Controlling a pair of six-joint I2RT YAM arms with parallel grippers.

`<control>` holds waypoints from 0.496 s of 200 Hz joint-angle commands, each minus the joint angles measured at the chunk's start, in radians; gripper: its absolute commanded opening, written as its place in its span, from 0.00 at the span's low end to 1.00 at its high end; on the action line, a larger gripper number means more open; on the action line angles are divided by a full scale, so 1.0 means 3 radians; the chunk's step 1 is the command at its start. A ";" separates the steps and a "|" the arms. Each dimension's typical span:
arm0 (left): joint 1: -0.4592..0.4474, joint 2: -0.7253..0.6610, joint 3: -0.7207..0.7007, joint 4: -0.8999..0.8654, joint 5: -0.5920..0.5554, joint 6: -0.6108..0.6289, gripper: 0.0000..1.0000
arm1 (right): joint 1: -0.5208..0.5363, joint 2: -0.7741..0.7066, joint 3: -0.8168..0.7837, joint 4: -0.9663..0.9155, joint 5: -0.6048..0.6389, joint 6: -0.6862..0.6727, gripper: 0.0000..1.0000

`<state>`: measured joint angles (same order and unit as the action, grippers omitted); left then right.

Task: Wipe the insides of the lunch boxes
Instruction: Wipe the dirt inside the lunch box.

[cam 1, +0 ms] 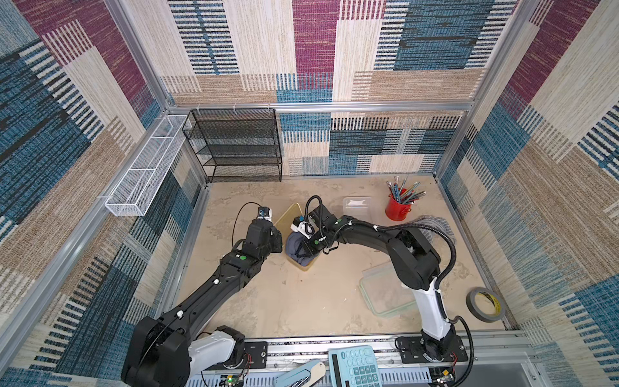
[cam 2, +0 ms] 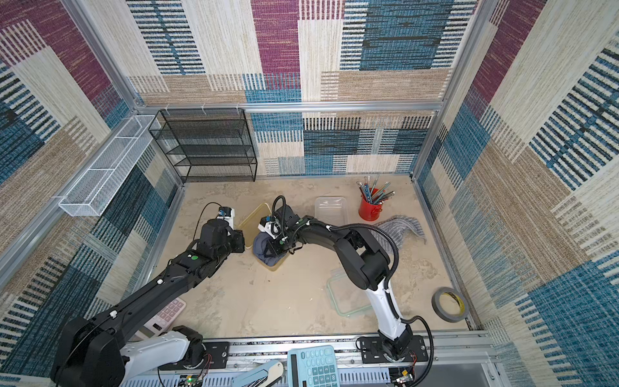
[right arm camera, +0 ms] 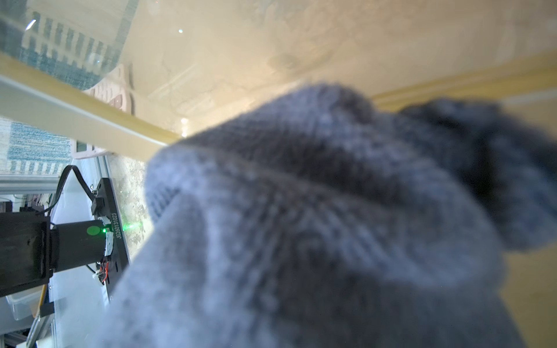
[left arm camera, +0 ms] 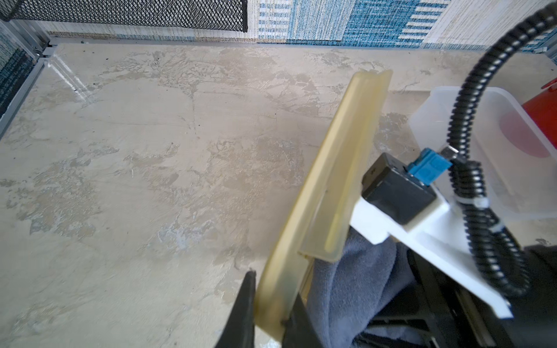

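Where the amber lunch box (left arm camera: pixel 280 277) sits near the middle of the table (cam 1: pixel 268 301), we see the left jaws pinched narrow on its lid, one finger on each side. The right jaws reach down into the box, closed narrow on a bunched blue-grey cloth (cam 1: pixel 294 246). The amber lid (cam 1: pixel 287 217) is held up just behind. The frosted lunch box (cam 1: pixel 356 207) stands farther back beside the red pencil cup (cam 1: pixel 397 209). Its green-rimmed lid (cam 1: pixel 378 301) lies partly under the right arm.
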<state>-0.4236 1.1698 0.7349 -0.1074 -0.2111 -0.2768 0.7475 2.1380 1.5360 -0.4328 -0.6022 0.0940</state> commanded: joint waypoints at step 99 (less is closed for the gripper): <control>-0.0003 -0.0112 0.0010 -0.0022 -0.0134 0.0141 0.00 | -0.0035 -0.0624 -0.0057 -0.0449 0.0857 -0.0401 0.05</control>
<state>-0.4255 1.1442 0.7364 -0.1226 -0.2173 -0.2611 0.7433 1.9858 1.5112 -0.5453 -0.4248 -0.0086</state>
